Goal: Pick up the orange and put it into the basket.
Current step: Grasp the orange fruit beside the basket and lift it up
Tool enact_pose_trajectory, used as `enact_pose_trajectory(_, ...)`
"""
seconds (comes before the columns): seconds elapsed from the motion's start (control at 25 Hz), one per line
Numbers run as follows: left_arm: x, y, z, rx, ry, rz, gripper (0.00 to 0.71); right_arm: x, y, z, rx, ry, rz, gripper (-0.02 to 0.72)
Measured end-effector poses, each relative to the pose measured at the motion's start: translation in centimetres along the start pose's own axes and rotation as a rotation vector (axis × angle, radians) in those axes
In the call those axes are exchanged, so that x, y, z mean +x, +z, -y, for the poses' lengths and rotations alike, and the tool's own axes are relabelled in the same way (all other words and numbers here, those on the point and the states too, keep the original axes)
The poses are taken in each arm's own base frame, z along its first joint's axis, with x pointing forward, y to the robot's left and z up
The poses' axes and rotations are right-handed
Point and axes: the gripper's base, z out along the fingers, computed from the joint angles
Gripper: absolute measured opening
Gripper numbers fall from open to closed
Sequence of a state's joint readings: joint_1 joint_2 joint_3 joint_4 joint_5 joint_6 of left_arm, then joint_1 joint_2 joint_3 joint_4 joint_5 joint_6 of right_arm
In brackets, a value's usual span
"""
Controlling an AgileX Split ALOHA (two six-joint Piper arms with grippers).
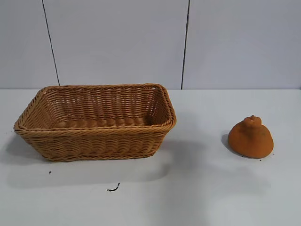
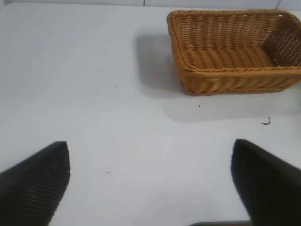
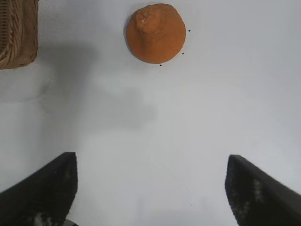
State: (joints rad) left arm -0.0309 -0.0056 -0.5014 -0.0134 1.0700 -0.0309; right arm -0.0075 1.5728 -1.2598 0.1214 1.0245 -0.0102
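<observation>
On the left side of the white table [image 1: 141, 197] the basket [image 1: 94, 134] is sitting, and nothing is lying inside it. My left pincer [image 2: 150, 183] is hanging over bare table off to one side of the basket, with its two black fingers [image 2: 37, 181] wide apart and holding nothing. Going right, the orange [image 1: 250, 138] is resting on the table, well apart from the basket, bump pointing up. My right pincer [image 3: 150, 188] is hovering near it, fingers spread wide and not touching it yet.

I am thinking this is the very first step: reaching for the orange. Next, my right pincer is needing to go forward and down so one finger lands on each side of the orange, then squeeze.

The outside view is showing both things together but none of my arms. My left wrist view is missing the orange. My right wrist view is showing the orange from above and only a corner of the basket.
</observation>
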Motion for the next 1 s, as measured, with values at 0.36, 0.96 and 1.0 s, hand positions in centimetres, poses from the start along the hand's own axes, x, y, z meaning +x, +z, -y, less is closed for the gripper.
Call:
enact_pose_trajectory(0.36, 0.0, 0.0, 0.0, 0.000, 0.000, 0.000, 0.666, -3.6, 7.0, 0.3, -0.013, 0.016, -0.133, 0.631)
enact_pose_trajectory(0.96, 0.0, 0.0, 0.0, 0.000, 0.000, 0.000, 0.666, -2.6, 17.1, -0.5, 0.078, -0.008, -0.292, 0.631)
enact_pose_trajectory(1.0, 0.0, 0.0, 0.0, 0.000, 0.000, 0.000, 0.666, -2.5, 17.5, -0.5, 0.083, -0.011, -0.301, 0.631)
